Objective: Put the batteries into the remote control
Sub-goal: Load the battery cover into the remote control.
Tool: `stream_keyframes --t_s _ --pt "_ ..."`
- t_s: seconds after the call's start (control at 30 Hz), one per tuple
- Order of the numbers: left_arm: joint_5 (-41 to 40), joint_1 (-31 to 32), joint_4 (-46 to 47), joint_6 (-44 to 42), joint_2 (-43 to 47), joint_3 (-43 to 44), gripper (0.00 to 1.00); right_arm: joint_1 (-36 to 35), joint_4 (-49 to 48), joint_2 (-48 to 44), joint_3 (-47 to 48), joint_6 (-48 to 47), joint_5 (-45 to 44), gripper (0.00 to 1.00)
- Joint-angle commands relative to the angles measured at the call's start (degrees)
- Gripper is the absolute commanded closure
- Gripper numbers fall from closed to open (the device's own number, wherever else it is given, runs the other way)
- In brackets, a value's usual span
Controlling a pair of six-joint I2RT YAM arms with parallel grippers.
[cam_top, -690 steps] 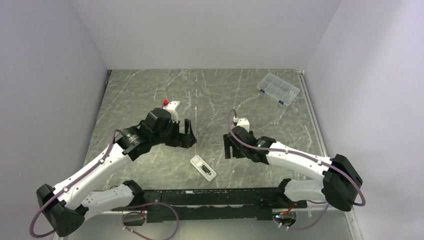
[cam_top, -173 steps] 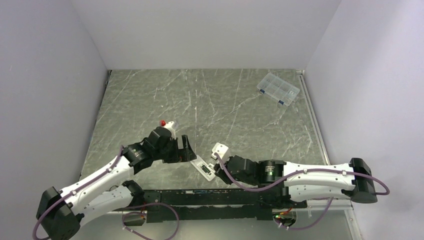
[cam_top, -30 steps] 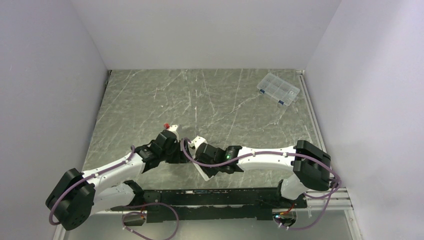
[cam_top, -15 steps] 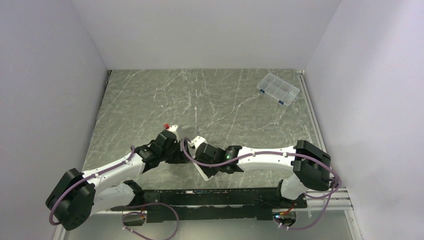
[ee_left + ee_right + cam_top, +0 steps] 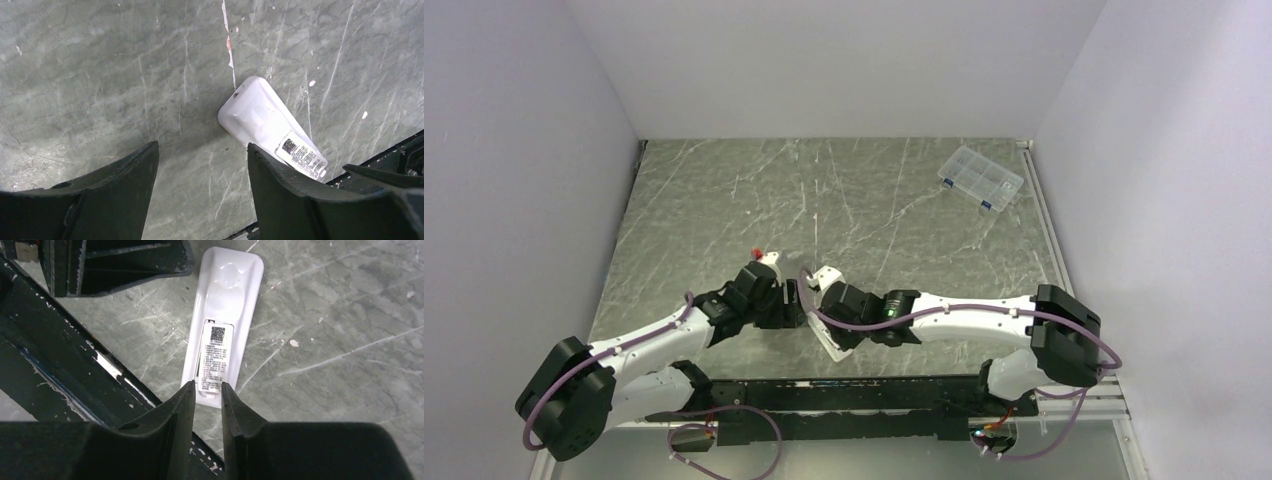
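The remote control (image 5: 227,305) lies back side up on the table, a printed label on its rear cover; it also shows as the remote control (image 5: 270,127) and the remote control (image 5: 828,342). My right gripper (image 5: 208,384) hovers at the remote's near end, its jaws a narrow gap apart with nothing gripped between them. In the top view the right gripper (image 5: 840,340) is mostly hidden under its wrist. My left gripper (image 5: 202,147) is partly open over bare table just left of the remote's far end, shown as the left gripper (image 5: 792,302) from above. The batteries are out of view.
A clear compartmented box (image 5: 980,178) sits at the far right of the table. The black mounting rail (image 5: 60,340) runs along the near edge, close to the remote's near end. One left finger (image 5: 125,260) shows beside the remote's far end.
My right gripper's jaws have narrowed and its wrist has shifted left over the remote. The left arm has moved down.
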State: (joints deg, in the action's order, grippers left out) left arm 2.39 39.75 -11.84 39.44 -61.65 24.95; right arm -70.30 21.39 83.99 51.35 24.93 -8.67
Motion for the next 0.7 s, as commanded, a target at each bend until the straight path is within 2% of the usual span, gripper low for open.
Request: stream_keyframes --t_s 0.0,0.27,0.67 --pt "0.7 -0.4 1.0 -0.9 1.0 -0.3 0.30 0.3 0.5 -3.0 -1.7 1.8 -0.8 0.73" --pt "1.1 -0.4 1.2 -0.8 0.7 -0.2 0.30 0.6 2.2 -3.6 -3.6 2.2 -1.4 0.81" --pt "1.3 -0.5 1.5 -0.8 0.4 -0.2 0.30 0.6 0.9 -2.3 -3.9 2.2 -0.4 0.82"
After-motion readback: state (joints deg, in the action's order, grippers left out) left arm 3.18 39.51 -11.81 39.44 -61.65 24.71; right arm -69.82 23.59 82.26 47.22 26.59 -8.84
